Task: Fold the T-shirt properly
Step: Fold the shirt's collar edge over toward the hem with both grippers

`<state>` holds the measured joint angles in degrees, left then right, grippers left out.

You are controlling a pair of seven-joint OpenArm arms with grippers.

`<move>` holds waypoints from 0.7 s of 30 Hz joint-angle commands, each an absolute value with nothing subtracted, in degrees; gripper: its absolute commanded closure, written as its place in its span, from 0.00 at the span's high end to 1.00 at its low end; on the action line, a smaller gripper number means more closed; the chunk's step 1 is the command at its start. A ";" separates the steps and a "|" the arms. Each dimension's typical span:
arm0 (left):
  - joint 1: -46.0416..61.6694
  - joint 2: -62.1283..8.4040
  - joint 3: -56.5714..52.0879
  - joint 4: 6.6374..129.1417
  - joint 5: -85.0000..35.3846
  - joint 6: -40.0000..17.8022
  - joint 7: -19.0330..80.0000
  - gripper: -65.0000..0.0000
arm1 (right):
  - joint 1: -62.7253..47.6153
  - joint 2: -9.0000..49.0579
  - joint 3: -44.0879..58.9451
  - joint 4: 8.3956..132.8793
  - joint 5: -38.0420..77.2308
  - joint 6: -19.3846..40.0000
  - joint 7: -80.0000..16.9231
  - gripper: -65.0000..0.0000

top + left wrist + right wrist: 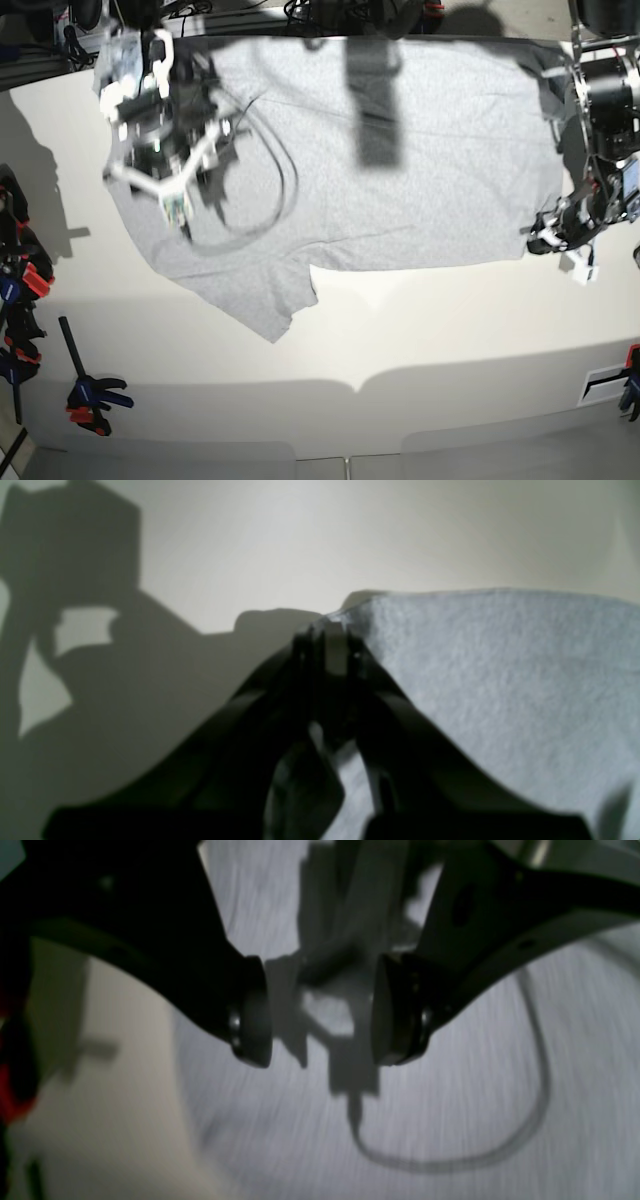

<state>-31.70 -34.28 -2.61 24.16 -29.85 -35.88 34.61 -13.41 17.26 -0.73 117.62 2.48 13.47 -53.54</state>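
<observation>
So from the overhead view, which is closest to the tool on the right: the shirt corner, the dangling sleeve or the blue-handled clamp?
1. Shirt corner, at the right tool.
2. Sleeve, lower middle.
3. Clamp, far lower left.

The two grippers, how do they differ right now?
The left gripper is shut on the T-shirt, pinching its edge; the right gripper is open and holds nothing. The left sits at the shirt's border, with bare table beyond; the right hangs over the cloth itself, its shadow falling on the fabric. Both are black and two-fingered.
</observation>
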 commanded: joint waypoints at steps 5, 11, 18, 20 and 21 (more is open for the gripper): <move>-32.56 -36.71 -2.52 24.36 -28.75 -35.18 35.77 0.00 | -1.26 17.41 -0.40 109.73 3.86 11.97 -48.90 0.40; -32.58 -36.75 -2.52 24.36 -30.50 -34.98 39.83 0.00 | 13.06 13.96 -0.40 87.15 3.90 15.18 -46.98 0.40; -32.56 -36.71 -2.52 24.36 -30.55 -34.98 39.00 0.00 | 32.16 10.00 -0.40 55.42 3.03 21.45 -44.45 0.40; -32.56 -36.73 -2.52 24.36 -30.57 -34.98 39.00 0.00 | 36.32 9.04 -0.40 46.41 2.98 21.63 -43.00 0.40; -32.56 -36.73 -2.52 24.36 -30.57 -34.98 39.03 0.00 | 37.89 8.62 -0.40 42.30 2.92 21.63 -42.15 0.40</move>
